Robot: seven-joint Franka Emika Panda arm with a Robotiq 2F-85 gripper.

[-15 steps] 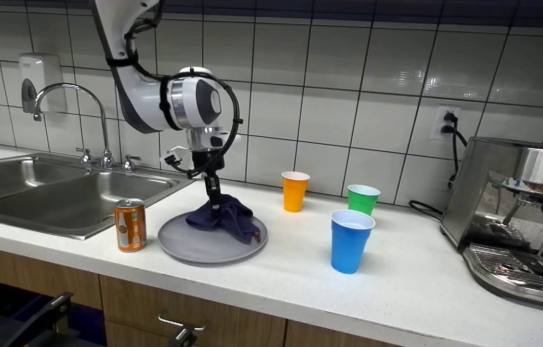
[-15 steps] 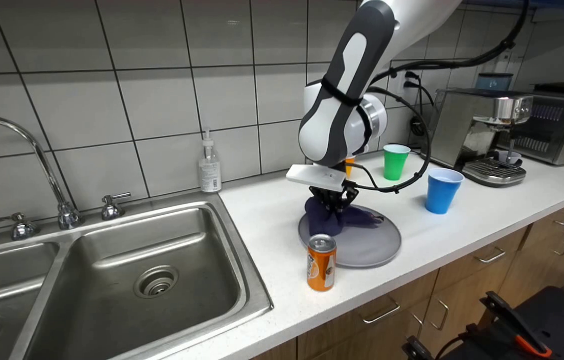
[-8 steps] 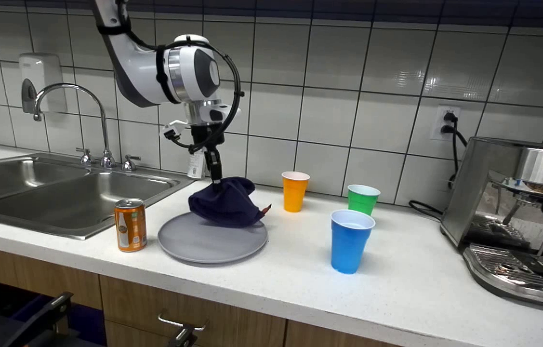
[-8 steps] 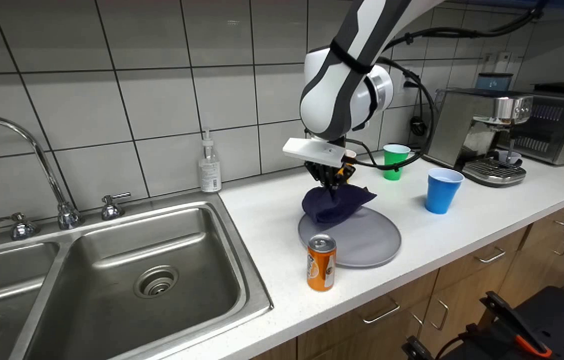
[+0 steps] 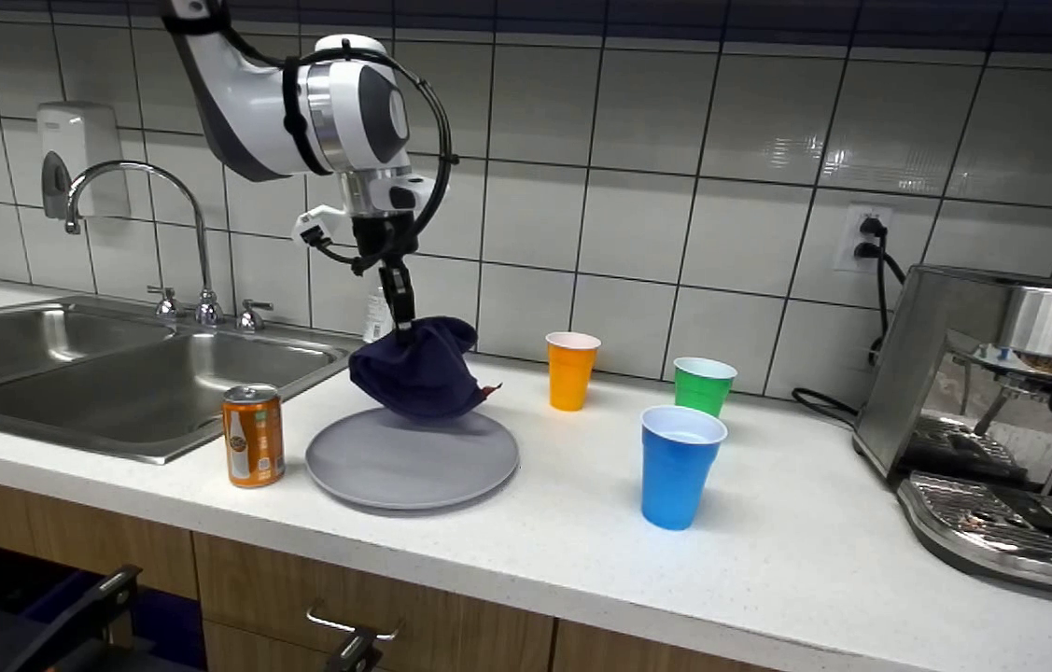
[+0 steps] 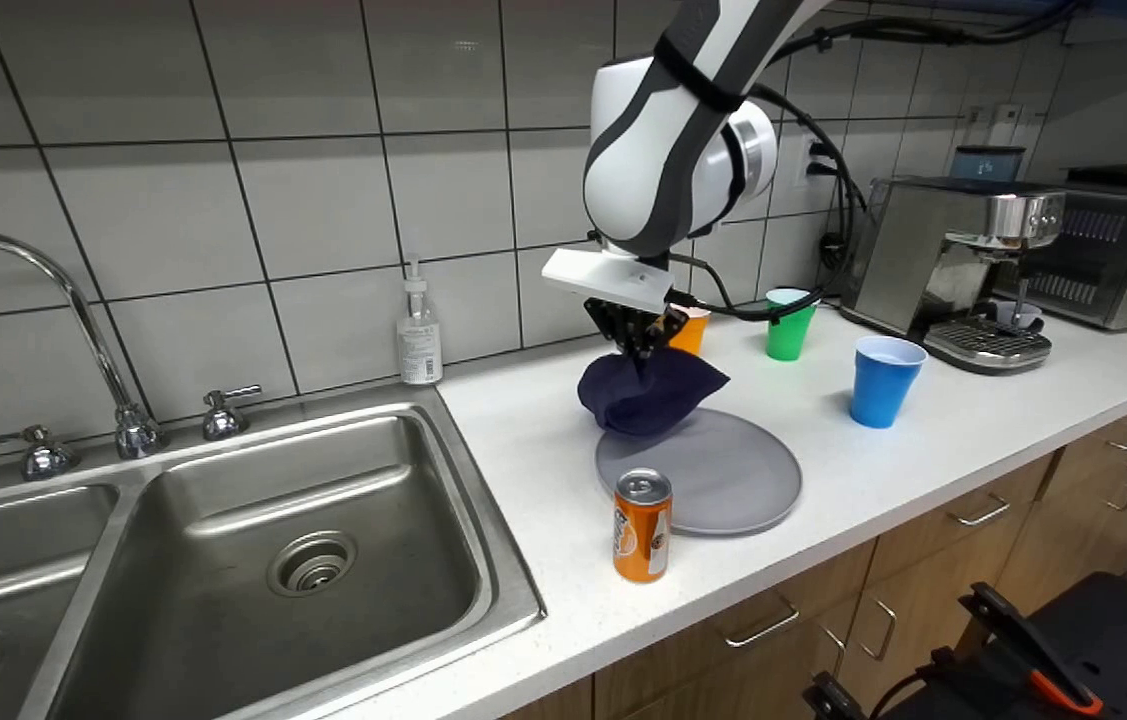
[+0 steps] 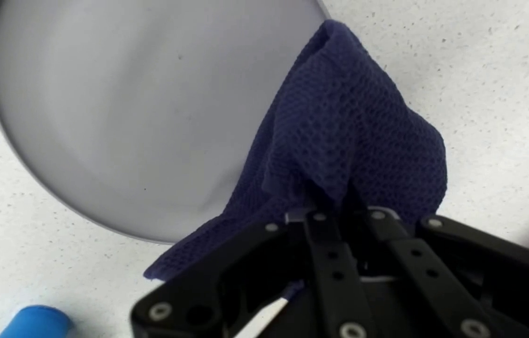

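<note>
A dark blue textured cloth hangs bunched from my gripper; it shows in both exterior views (image 5: 418, 378) (image 6: 651, 395) and in the wrist view (image 7: 348, 122). My gripper (image 5: 404, 331) (image 6: 638, 350) (image 7: 341, 206) points down and is shut on the cloth; its fingertips are buried in the folds. The cloth is held above the back part of a round grey plate (image 5: 404, 471) (image 6: 723, 485) (image 7: 128, 117). A small reddish bit (image 5: 491, 390) shows at the cloth's right corner. An orange can (image 5: 253, 439) (image 6: 642, 530) stands upright beside the plate.
A blue cup (image 5: 678, 471) (image 6: 885, 385) (image 7: 36, 324), an orange cup (image 5: 572, 373) and a green cup (image 5: 703, 387) stand right of the plate. A steel sink (image 6: 323, 480), a faucet (image 6: 73, 300) and a pump bottle (image 6: 419, 340) are left. A coffee machine (image 5: 1011, 429) stands far right.
My gripper has risen with the cloth, lifting it off the plate, then moved slightly left in both exterior views. The plate, can and cups have not moved.
</note>
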